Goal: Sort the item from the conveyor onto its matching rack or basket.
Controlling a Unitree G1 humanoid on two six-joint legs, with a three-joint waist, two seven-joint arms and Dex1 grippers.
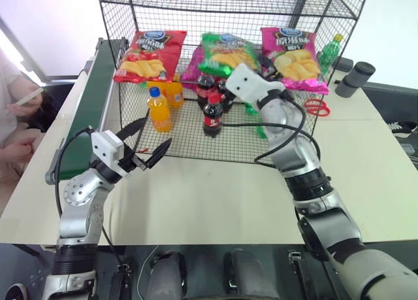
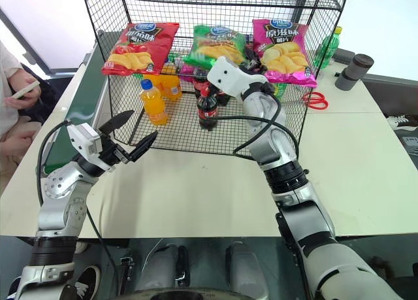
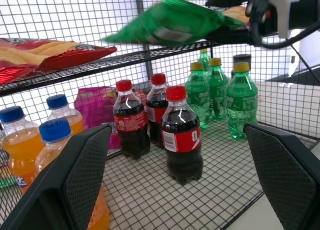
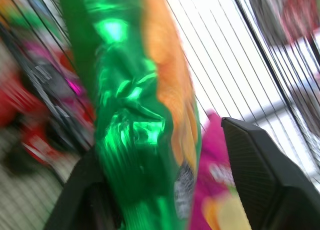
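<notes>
The item, a shiny green crisp bag (image 1: 225, 55), lies on the middle tier of the black wire rack (image 1: 196, 12), between a red bag and a pink bag. My right gripper (image 4: 157, 140) reaches into the rack at that tier. Its jaws stand open around the bag's near end, with a gap between one finger (image 4: 260, 170) and the bag (image 4: 135, 115). The left wrist view shows the same bag (image 3: 165, 24) resting on the tier, with the right gripper (image 3: 227, 17) at its end. My left gripper (image 1: 158, 131) hangs open and empty in front of the rack. The dark green conveyor (image 1: 91, 97) runs along the left.
A red crisp bag (image 1: 150, 55) and a pink one (image 1: 294, 58) lie on the same tier. Below stand orange bottles (image 1: 159, 109), cola bottles (image 1: 212, 114) and green bottles (image 3: 240, 99). Red scissors (image 1: 317, 107) and a grey cylinder (image 1: 356, 78) lie right of the rack. A person (image 1: 16, 123) sits at the far left.
</notes>
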